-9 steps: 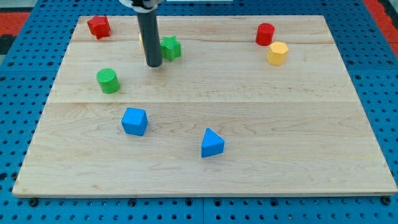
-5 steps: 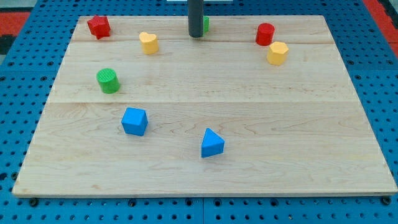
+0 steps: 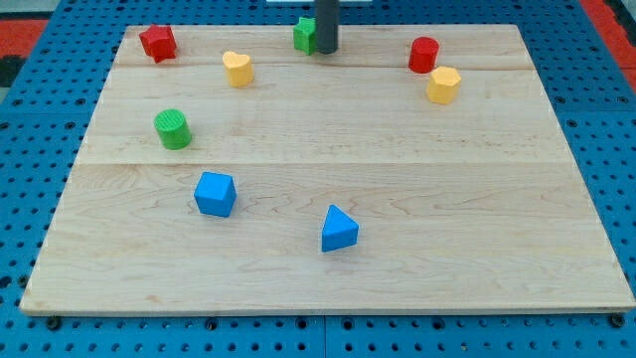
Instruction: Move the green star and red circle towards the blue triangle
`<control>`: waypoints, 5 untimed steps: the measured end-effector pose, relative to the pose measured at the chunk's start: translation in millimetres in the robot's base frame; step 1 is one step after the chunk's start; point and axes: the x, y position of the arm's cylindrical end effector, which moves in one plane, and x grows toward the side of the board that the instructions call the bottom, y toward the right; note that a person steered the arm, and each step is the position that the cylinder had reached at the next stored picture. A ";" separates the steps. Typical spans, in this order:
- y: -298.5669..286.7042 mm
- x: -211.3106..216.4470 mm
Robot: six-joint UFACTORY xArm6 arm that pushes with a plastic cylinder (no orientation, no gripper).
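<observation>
The green star (image 3: 304, 34) lies at the top edge of the wooden board (image 3: 328, 278), near the middle. My tip (image 3: 326, 50) stands right against the star's right side. The red circle, a short cylinder (image 3: 424, 54), sits at the top right. The blue triangle (image 3: 339, 229) lies in the lower middle of the board, far below the star and the red circle.
A red star (image 3: 157, 42) is at the top left, a yellow heart (image 3: 238, 68) to its right. A yellow hexagon (image 3: 443, 85) sits just below the red circle. A green cylinder (image 3: 173, 129) and a blue cube (image 3: 215, 193) are on the left.
My tip went from beside the star at the upper left up to the board's top edge, then to the star's right side. The green star was pushed up and right, uncovering the yellow heart.
</observation>
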 end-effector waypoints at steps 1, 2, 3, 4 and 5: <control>-31.9 72.0; -95.2 168.2; -216.2 200.8; -290.3 193.5; -231.0 142.8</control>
